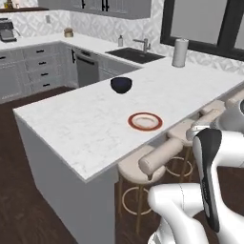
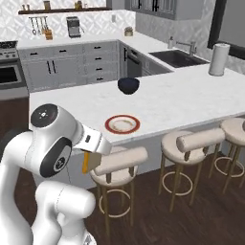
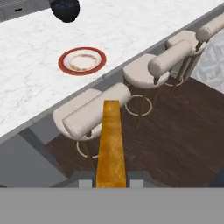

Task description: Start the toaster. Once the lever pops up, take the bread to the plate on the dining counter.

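Observation:
My gripper (image 3: 111, 181) is shut on the bread (image 3: 110, 140), a yellow-tan slice seen edge-on and pointing away from the hand. In the right base view the bread (image 2: 86, 163) hangs below the gripper (image 2: 88, 154), in front of the dining counter (image 2: 182, 100) and above a stool. The plate (image 3: 82, 61), red-orange rim and cream centre, lies bare on the white marble top (image 3: 26, 87), ahead and to the left of the bread. It sits near the counter's stool-side edge (image 1: 145, 121) (image 2: 122, 124). The toaster is out of view.
A dark blue bowl (image 1: 121, 85) (image 2: 128, 85) stands on the counter beyond the plate. Beige stools (image 3: 92, 111) (image 2: 119, 162) line the near edge under the overhang. A paper towel roll (image 2: 218, 59) and the sink (image 2: 179, 57) are at the far end.

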Controlling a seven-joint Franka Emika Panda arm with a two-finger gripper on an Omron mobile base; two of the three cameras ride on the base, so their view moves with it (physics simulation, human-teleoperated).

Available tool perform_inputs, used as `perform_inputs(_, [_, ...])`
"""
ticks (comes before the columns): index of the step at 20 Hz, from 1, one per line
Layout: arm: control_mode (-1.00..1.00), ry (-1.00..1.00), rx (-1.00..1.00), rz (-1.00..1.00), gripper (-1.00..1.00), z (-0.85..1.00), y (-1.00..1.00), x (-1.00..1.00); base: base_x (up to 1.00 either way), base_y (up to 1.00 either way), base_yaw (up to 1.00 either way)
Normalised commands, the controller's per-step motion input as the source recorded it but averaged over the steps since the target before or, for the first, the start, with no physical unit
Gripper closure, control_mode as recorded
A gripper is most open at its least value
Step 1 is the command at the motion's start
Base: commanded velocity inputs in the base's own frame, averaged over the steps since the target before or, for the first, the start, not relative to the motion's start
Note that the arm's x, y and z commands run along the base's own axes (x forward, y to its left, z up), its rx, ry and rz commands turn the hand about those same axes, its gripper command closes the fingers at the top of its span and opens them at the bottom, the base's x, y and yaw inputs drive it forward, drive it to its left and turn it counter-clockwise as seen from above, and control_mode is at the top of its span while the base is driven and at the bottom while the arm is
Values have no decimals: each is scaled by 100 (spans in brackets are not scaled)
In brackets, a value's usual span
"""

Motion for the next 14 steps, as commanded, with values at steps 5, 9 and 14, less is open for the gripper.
perform_inputs(5, [100,0,0,0,100,0,0,0,0,-82,56])
perform_inputs(9, [100,0,0,0,100,0,0,0,0,-84,55])
perform_inputs(14, [100,0,0,0,100,0,0,0,0,-84,55])
